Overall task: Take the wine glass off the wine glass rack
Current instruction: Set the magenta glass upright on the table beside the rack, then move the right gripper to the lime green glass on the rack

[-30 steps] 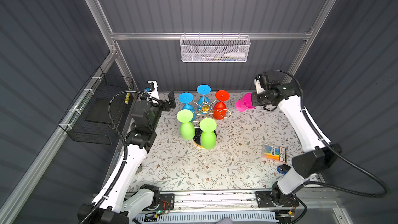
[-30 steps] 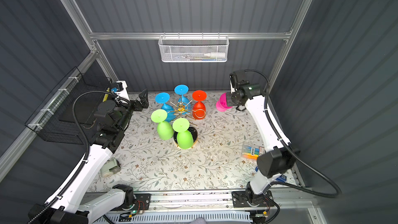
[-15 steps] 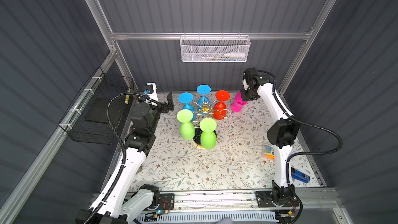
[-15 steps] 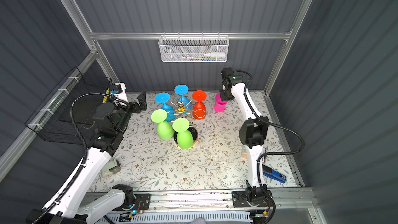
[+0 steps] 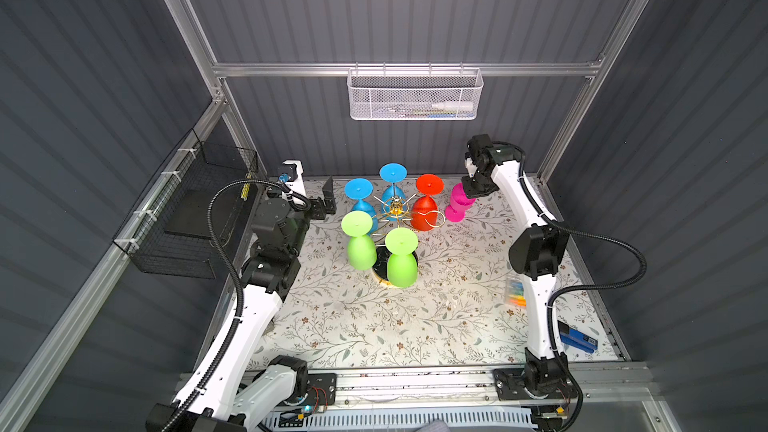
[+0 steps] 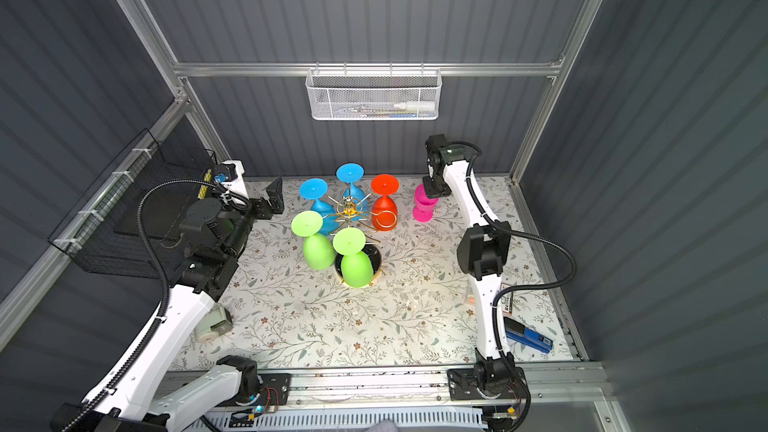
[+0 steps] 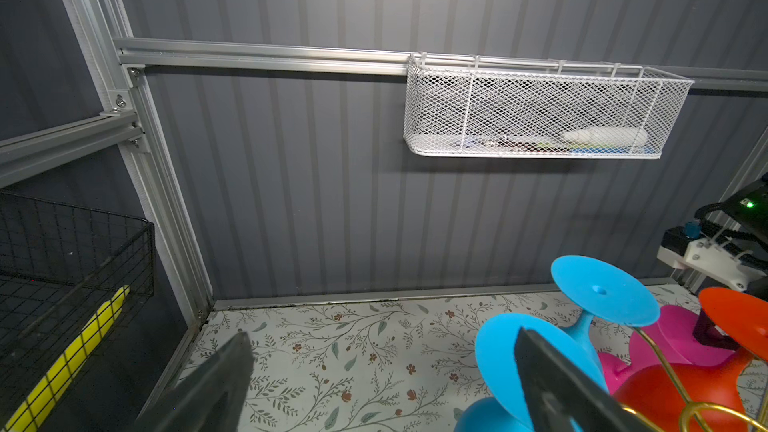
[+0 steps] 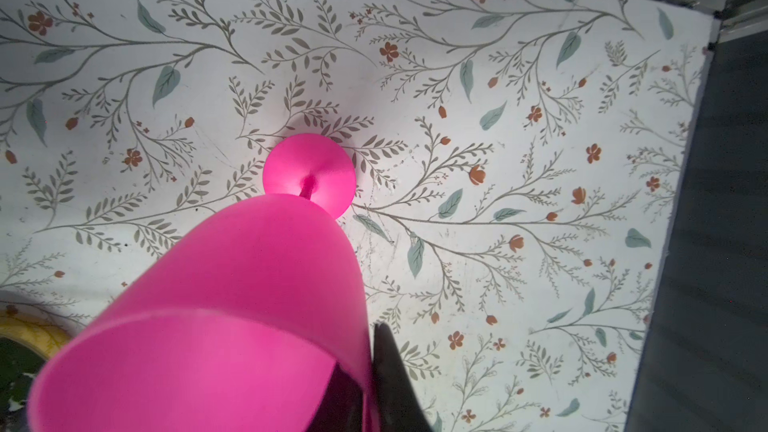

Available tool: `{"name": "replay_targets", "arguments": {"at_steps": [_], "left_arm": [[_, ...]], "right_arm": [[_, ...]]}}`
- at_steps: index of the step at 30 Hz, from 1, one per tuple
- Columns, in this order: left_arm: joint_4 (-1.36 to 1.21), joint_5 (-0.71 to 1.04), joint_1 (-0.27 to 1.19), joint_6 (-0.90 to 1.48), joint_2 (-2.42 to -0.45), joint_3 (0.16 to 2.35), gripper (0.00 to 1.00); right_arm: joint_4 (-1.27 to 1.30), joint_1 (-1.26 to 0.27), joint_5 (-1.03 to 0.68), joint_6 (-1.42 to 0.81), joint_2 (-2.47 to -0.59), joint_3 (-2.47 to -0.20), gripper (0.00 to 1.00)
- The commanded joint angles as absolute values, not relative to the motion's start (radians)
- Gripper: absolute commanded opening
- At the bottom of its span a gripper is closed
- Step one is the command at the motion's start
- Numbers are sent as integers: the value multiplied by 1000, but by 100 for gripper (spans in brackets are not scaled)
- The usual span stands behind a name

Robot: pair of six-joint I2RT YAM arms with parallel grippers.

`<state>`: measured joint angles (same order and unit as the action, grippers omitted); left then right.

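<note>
One pink glass [image 5: 457,203] stands on the desk [image 5: 374,317] by its back edge, off the rack [image 5: 394,206]: this is the release step. The right gripper [image 5: 468,196] straddles its rim; whether it grips, I cannot tell. Next: let go, rise straight. The left gripper [image 5: 325,200] gapes, empty.

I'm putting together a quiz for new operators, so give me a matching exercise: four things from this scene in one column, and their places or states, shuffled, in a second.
Things
1. pink wine glass
2. red wine glass
3. white mesh basket
4. left pincer

Places or states
A. hung on the rail at the back
B. open, holding nothing
C. hanging foot-up on the wine glass rack
D. standing foot-down on the table, beside the rack

Pairs: 1-D, 2-C, 3-A, 4-B
</note>
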<state>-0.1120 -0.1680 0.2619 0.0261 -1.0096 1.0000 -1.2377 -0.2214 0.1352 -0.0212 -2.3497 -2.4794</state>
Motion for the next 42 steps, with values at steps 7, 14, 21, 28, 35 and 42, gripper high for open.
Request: {"name": "replay_targets", "arguments": {"at_steps": [7, 14, 21, 28, 35, 42], "left_arm": [[-122, -159, 258, 25, -1001, 983, 100], [-130, -165, 258, 23, -1000, 979, 100], [-147, -169, 258, 35, -1002, 970, 100], [-179, -168, 258, 42, -1011, 952, 100], [-203, -162, 258, 35, -1024, 935, 100], [-206, -161, 258, 17, -1011, 918, 100]], "right_arm": [[-1230, -202, 45, -44, -2308, -2500, 29], [-1155, -171, -55, -108, -2210, -2499, 51], [-1029, -143, -179, -195, -1999, -2377, 57], [-628, -145, -390, -395, -1481, -1697, 58], [-496, -219, -388, -582, -1032, -1238, 59], [-511, -419, -238, -663, -898, -1109, 59]]}}
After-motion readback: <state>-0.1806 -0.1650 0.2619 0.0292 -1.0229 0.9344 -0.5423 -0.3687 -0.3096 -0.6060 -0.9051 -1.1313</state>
